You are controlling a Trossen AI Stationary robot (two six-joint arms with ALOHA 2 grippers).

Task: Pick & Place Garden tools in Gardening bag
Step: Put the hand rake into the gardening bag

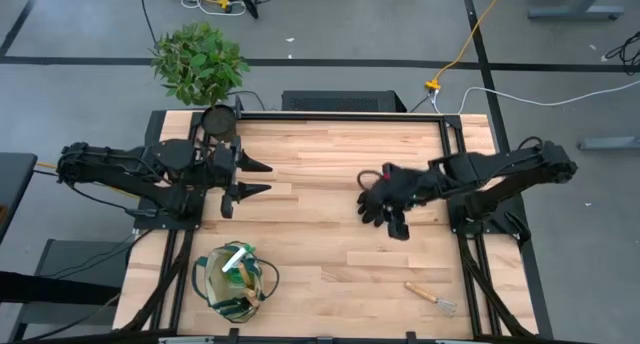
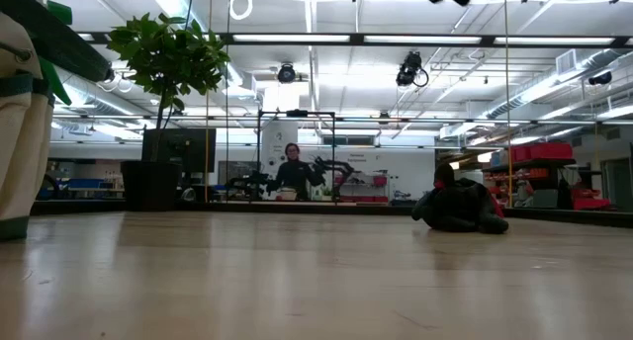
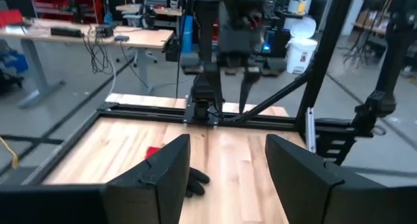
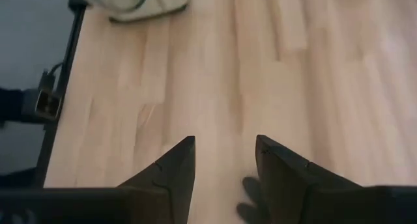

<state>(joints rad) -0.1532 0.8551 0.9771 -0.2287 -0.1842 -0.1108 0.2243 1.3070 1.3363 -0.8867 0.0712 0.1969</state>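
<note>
1. right gripper (image 1: 378, 196) hangs over the black glove (image 1: 380, 206) mid-table, fingers (image 4: 171, 175) apart, gripping nothing.
2. left gripper (image 1: 262, 178) waits at the left, fingers (image 3: 166, 175) spread, empty.
3. gardening bag (image 1: 232, 276) sits near the front-left edge; a hand fork (image 1: 431, 296) lies front-right.

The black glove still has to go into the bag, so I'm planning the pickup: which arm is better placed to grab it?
Right. Its pincer hangs open directly over the glove; the left pincer waits across the table.

Black glove (image 3: 193, 181) below parted jaws
</note>
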